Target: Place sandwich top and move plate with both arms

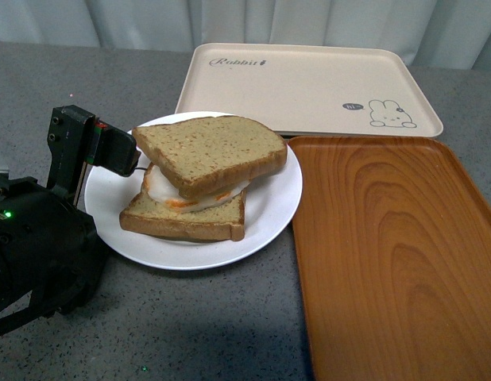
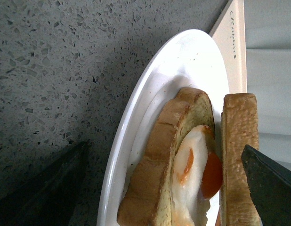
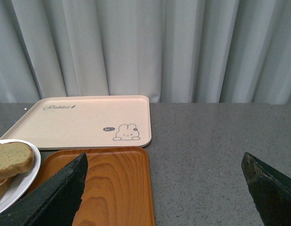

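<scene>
Left arm (image 1: 39, 230) sits low at the near left of the speckled grey counter (image 1: 190, 333), green light on, its wrist angled up toward the plate (image 1: 269, 208). The left gripper (image 2: 164, 150) is rolled onto its side at the plate's left rim. Its jaws are spread wide, with nothing clamped. In the left wrist view, one dark finger (image 2: 46, 188) lies down by the counter and the other (image 2: 270, 188) is up beside the crust of the sandwich top (image 1: 210, 151). The plate rim and the whole sandwich sit in the gap between them.

The sandwich top is on the stack. It rests on the fried egg (image 1: 170, 194), skewed against the lower slice (image 1: 182, 224) and overhanging toward the back. The plate lies on the counter, just beside the orange wood-grain tray (image 1: 396, 246) and in front of the beige rabbit tray (image 1: 309, 79).

The right gripper (image 3: 164, 160) shows only in its own wrist view. Its jaws are wide apart and hold nothing, and it is raised over the counter and the orange tray's corner, facing the curtain (image 3: 136, 47).

Hard to call: the upper left finger may be brushing the top slice's crust, but I can't tell from either view. From the front, the lower left finger is hidden behind the gripper body. The right wrist view cuts off most of the plate.
</scene>
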